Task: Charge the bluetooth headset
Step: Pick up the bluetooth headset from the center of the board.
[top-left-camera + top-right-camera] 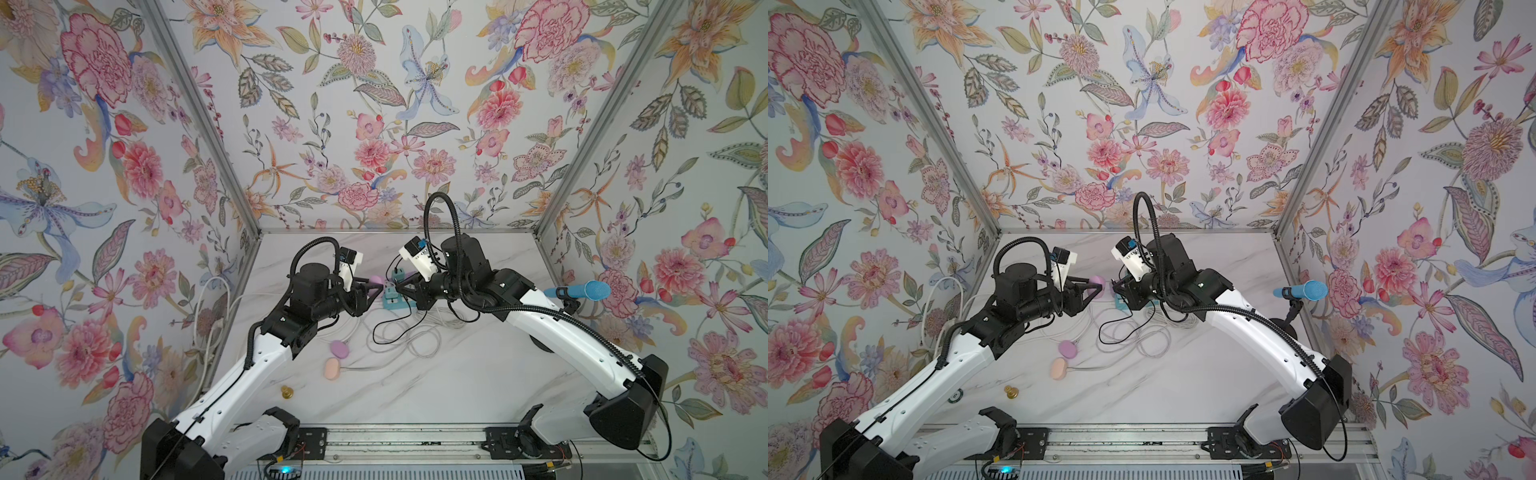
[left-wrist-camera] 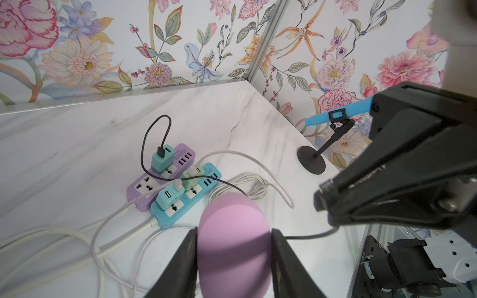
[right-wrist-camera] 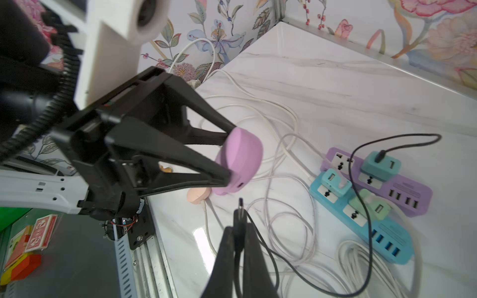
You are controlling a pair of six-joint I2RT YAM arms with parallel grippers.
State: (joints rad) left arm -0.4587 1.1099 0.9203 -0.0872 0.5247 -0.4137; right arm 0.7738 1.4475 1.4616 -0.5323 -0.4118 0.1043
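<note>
The bluetooth headset point(image 3: 240, 160) is a lilac oval case held above the table, also seen in both top views point(image 1: 375, 280) point(image 1: 1096, 281). My left gripper point(image 2: 233, 233) is shut on its two sides. A small port point(image 3: 240, 185) on the case faces my right gripper point(image 3: 239, 229). That gripper is shut on the plug point(image 3: 240, 211) of a black cable. The plug's tip is close to the port without touching it. The black cable runs to a teal charger point(image 3: 380, 165) on the purple power strip point(image 3: 402, 185).
A blue power strip point(image 3: 387, 245) with two more chargers lies against the purple one. White cables point(image 1: 415, 336) coil on the marble table. A lilac case point(image 1: 340, 349), a peach case point(image 1: 332, 368) and a gold knob point(image 1: 286, 391) lie nearer. A blue microphone point(image 1: 582, 290) stands right.
</note>
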